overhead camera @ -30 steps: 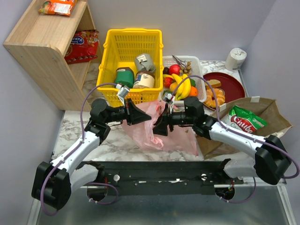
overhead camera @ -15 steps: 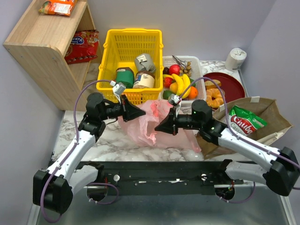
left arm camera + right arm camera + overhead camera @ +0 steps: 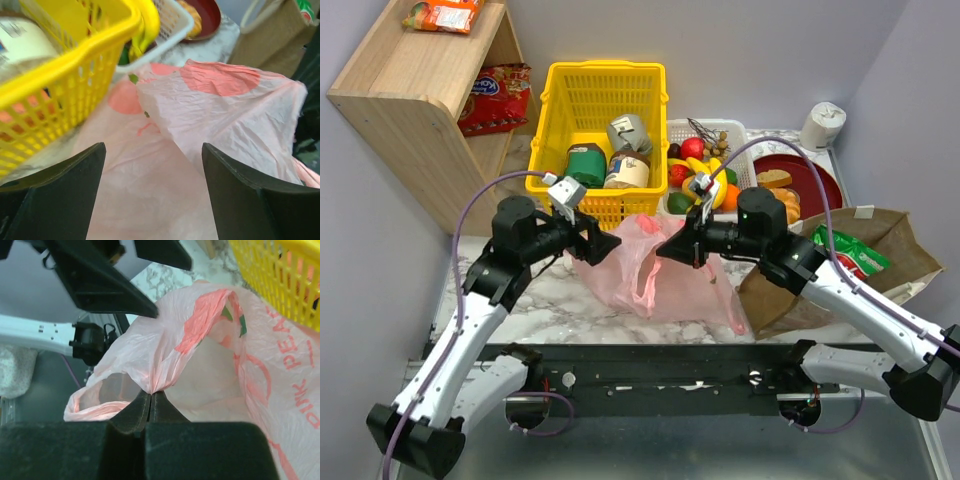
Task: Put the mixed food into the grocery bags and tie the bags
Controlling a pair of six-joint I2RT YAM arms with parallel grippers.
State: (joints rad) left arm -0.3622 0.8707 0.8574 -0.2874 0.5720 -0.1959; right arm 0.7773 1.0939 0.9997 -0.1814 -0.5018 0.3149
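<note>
My left gripper [image 3: 602, 243] has its jaws wide apart and holds nothing, where a second ago they were closed at the top of the pink plastic bag [image 3: 655, 280]. The arm has also drawn back toward 9 o'clock. From above, my left fingertips sit just beside the bag's left edge, with the yellow basket [image 3: 605, 95] at 12 o'clock of them. My left wrist camera adds what that view cannot: the pink film spreads out between and beyond my two dark fingers [image 3: 65, 190], and I cannot tell whether it brushes them. In the middle, the bag is held up by its top above the marble, at 3 o'clock of my left jaws and at 6 o'clock of my right ones. My right gripper [image 3: 667, 250], which stood open a second ago, is now clamped on the bag. The overhead view shows only its tip at the bag's upper edge. The right wrist view shows the jaws pressed together on a pinched fold of film, with the bag's mouth gaping at 8 o'clock. The bananas [image 3: 718, 188] and the orange fruit [image 3: 731, 197] lie in the white tray [image 3: 740, 135] at 1 o'clock of that gripper. The green crisp packet [image 3: 852, 256] rests in the brown paper bag [image 3: 895, 250] at 3 o'clock.
</note>
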